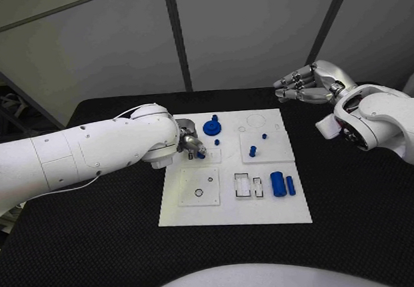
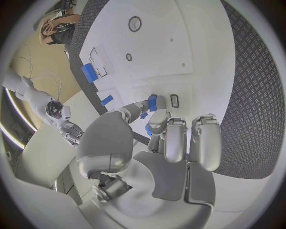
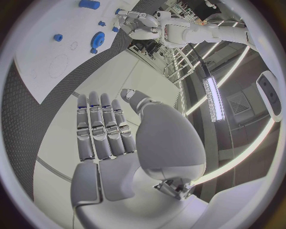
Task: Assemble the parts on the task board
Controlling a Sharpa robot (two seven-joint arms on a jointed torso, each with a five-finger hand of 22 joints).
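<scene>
The white task board [image 1: 234,211] lies in the middle of the black table. My left hand [image 1: 189,143] hovers over the board's left side, near its far end. It pinches a small blue part [image 2: 152,102] between thumb and finger, just beside a small dark slot [image 2: 174,100]. A blue gear [image 1: 212,128] sits right next to that hand. My right hand [image 1: 307,85] is raised beyond the board's far right corner, fingers apart [image 3: 101,131] and holding nothing.
On the board stand a blue peg [image 1: 252,151] and two small blue pieces [image 1: 265,137]. A blue cylinder [image 1: 278,183] and a thin blue bar [image 1: 290,185] lie near rectangular slots [image 1: 242,184]. A round hole [image 1: 198,193] sits front left.
</scene>
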